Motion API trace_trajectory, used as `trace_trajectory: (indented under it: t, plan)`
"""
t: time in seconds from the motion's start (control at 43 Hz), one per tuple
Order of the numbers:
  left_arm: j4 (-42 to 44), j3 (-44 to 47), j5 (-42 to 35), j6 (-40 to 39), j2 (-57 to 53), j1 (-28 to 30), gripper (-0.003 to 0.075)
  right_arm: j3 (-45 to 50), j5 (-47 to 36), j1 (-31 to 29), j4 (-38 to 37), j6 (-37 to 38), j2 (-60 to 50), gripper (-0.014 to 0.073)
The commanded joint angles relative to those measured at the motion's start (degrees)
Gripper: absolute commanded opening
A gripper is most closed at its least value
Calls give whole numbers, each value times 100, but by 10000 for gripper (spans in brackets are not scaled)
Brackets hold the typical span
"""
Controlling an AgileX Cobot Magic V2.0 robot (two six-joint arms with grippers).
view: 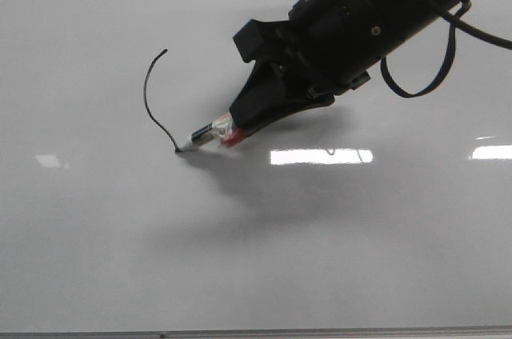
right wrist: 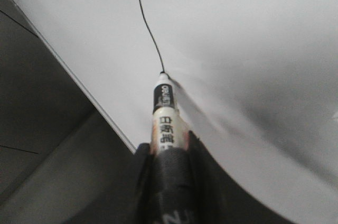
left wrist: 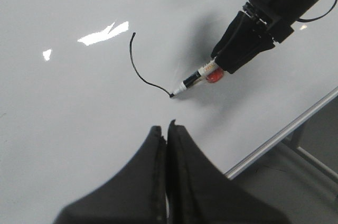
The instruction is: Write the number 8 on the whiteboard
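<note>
The whiteboard [view: 96, 243] is a glossy grey-white board that fills the front view. A thin black curved stroke of the number 8 [view: 149, 99] runs from its upper end down to the marker tip. My right gripper [view: 240, 127] is shut on a white marker [view: 206, 134] with a black tip, which touches the board at the stroke's lower end. The stroke [left wrist: 138, 68] and the marker [left wrist: 193, 80] also show in the left wrist view. The marker [right wrist: 165, 115] and the stroke [right wrist: 149, 28] show in the right wrist view. My left gripper [left wrist: 167, 129] is shut and empty above the board.
Bright rectangular light reflections [view: 320, 156] lie on the board right of the marker. The board's thin metal frame edge [left wrist: 280, 134] runs along its side, with a darker floor beyond. The right arm's black cable [view: 424, 75] hangs in a loop.
</note>
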Motion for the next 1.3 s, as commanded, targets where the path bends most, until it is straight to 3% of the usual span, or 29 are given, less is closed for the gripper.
trace_trajectory:
  t: [0.0,0.373,0.536,0.931,1.281]
  plan:
    - [-139,-166,-421,-42,32,21,-21,-18,-220,-4,88,-50,-252,-59]
    - [-139,-166,-421,-42,32,21,-20,-861,-537,800,475,-50,353,-59]
    - [-139,-166,-421,-32,32,21,-21,-943,-451,703,448,-50,227,-59]
    - [-129,-166,-421,-32,32,21,-20,-666,-585,-209,177,30,-710,-59]
    - [-129,-166,-421,-32,32,21,-20,-1445,-4,234,10,23,-378,-59]
